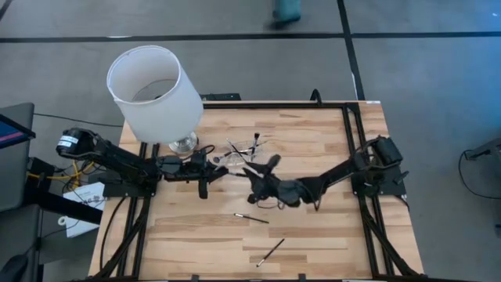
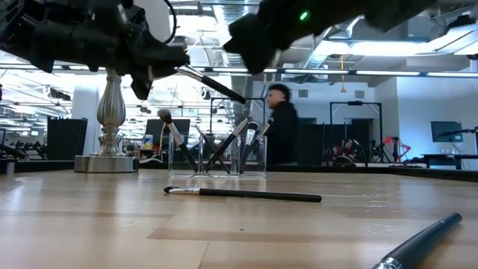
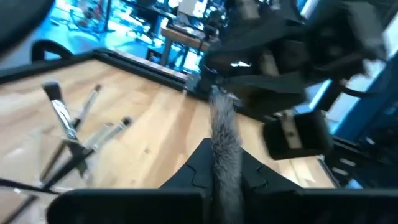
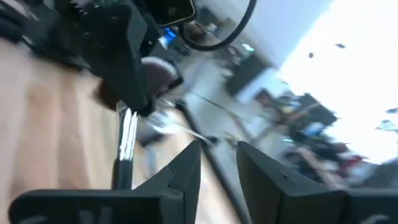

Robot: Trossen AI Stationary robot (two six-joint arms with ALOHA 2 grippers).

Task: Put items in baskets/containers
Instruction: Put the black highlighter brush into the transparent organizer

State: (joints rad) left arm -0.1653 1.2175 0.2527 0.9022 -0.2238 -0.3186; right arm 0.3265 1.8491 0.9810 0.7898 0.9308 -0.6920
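The two arms meet in the air just beside the clear holder (image 1: 241,153), and a brush (image 2: 213,84) is passing from one to the other. The left gripper (image 1: 210,171) has its fingers clenched on that brush; in the left wrist view the bristles stick out between them. The right gripper (image 1: 254,174) is close by with its fingers apart in its own wrist view, so it looks released.

The holder stands near the foot of the lamp (image 1: 153,92) and already has several brushes (image 2: 216,149) leaning in it. Two more brushes lie flat on the table (image 1: 329,235), farther from the lamp: one brush on the table (image 1: 251,218) and another brush nearer the table's front edge (image 1: 271,251).

I think the next move is for the left arm to tip the brush so it points down and lower it into the holder. This needs care, because the holder is small and hard to see, and the brushes in it lean out to the sides. The lamp is very near the left arm, so there is little room on that side. The table away from the lamp has more open room.
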